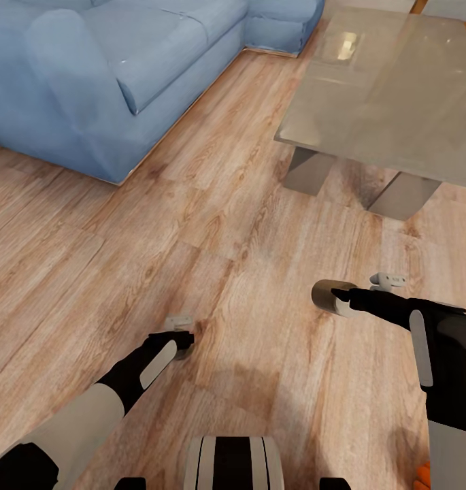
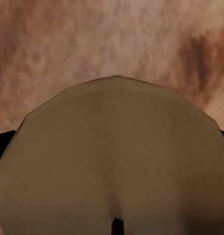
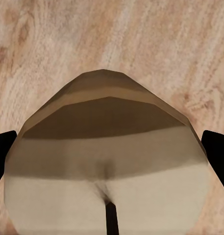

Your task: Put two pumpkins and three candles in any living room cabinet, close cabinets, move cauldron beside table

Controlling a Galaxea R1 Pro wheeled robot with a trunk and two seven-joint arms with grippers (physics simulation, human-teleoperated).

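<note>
I see the sofa [image 1: 117, 75] at the floor's [image 1: 212, 245] far left and the coffee table [image 1: 389, 95] far right; my candles [image 1: 331, 297] ride in both grippers.

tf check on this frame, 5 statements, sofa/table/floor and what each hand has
1. The sofa is blue. True.
2. The floor is carpeted. False: it is light wood planking.
3. The right hand holds a beige candle. True.
4. In the head view the table stands left of the sofa. False: it stands to the right of it.
5. The left hand holds an orange pumpkin. False: the left wrist view shows a second candle, beige with a dark wick, close up between the fingers.
</note>
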